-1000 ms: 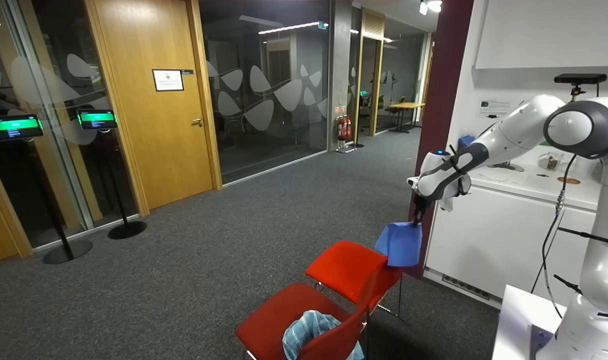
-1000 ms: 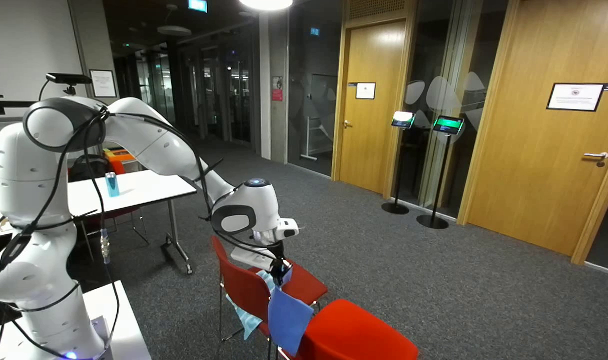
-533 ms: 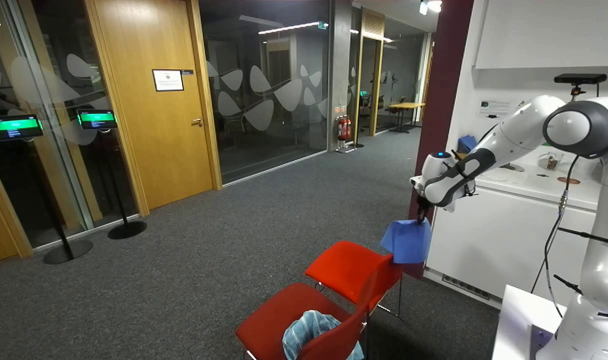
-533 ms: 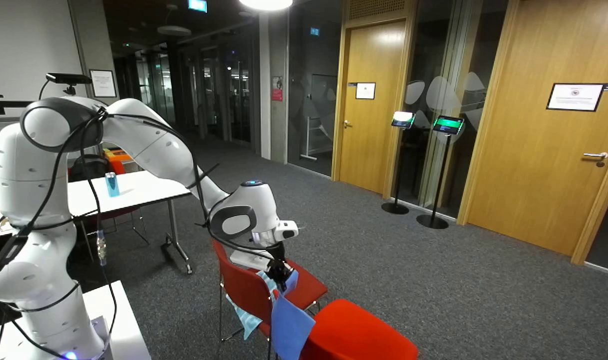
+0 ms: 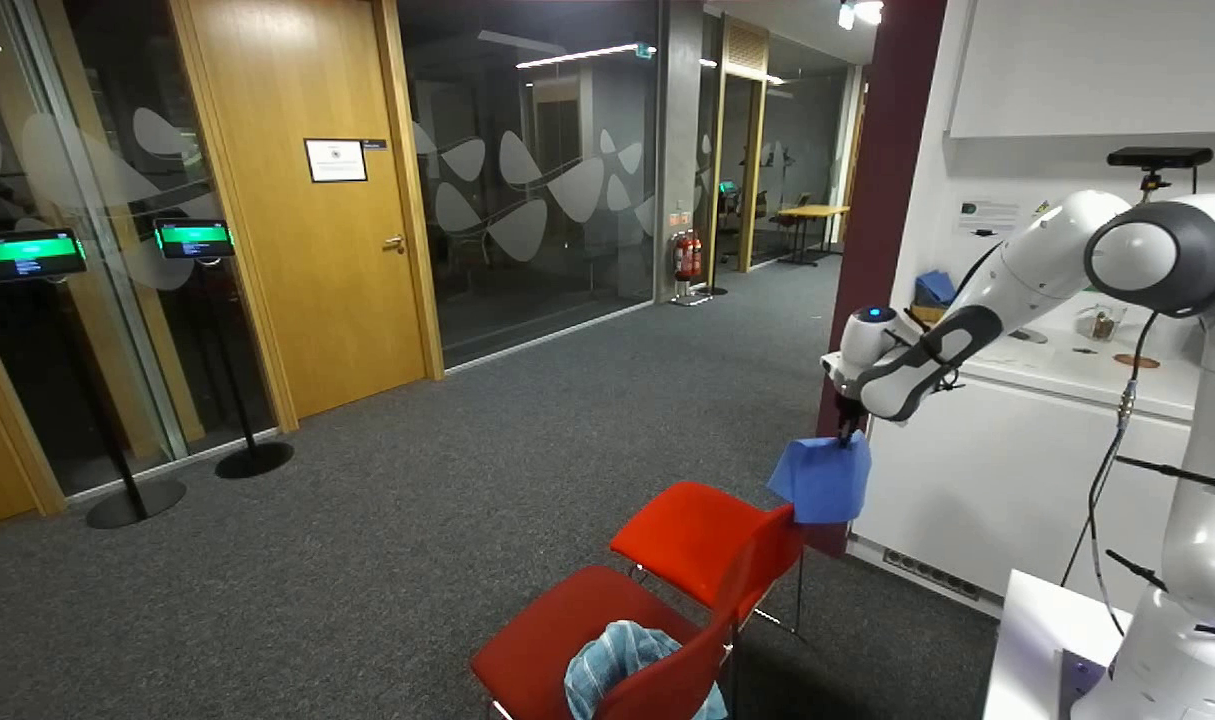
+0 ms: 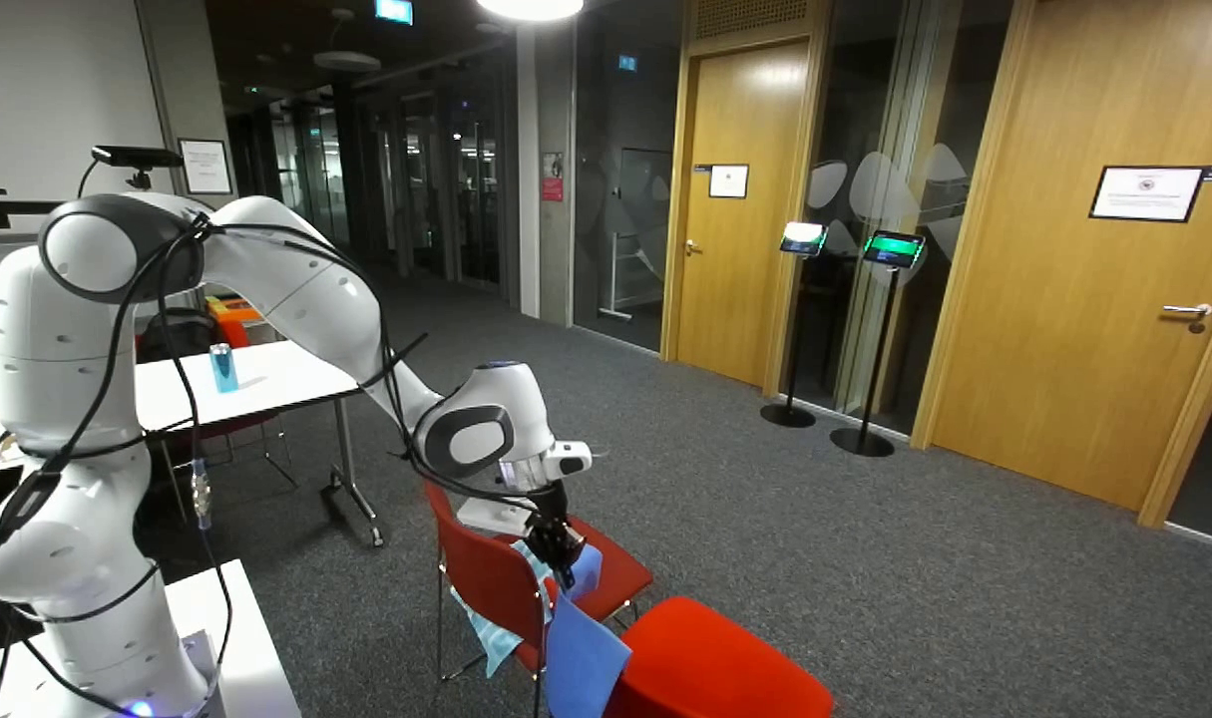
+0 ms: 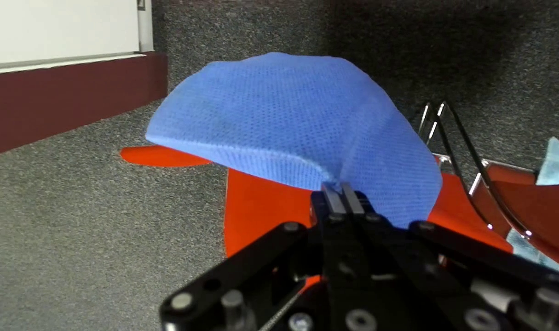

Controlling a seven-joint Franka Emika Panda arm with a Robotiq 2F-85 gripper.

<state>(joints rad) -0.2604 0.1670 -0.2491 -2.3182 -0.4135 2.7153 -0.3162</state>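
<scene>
My gripper (image 7: 338, 187) is shut on the edge of a blue cloth (image 7: 279, 105). The cloth (image 5: 822, 482) hangs down from the fingertips (image 5: 847, 437) beside the backrest of a bright red chair (image 5: 687, 535); I cannot tell whether it touches the chair. In an exterior view the cloth (image 6: 584, 658) also hangs below the gripper (image 6: 566, 578), next to the bright red chair (image 6: 720, 663). A darker red chair (image 5: 557, 630) stands close by, with a light blue checked cloth (image 5: 617, 655) on it, partly hidden by its backrest.
White cabinets (image 5: 937, 480) and a maroon column (image 5: 879, 180) stand near the gripper. A blue item (image 5: 933, 288) lies on the counter. A white table (image 6: 266, 384) bears a blue can (image 6: 223, 368). Two screen stands (image 6: 862, 442) stand near the doors. Chair legs (image 7: 472, 179) show below.
The gripper and the blue cloth have moved a little to the right in an exterior view. The cloth is spread a bit wider. The chairs have not moved.
</scene>
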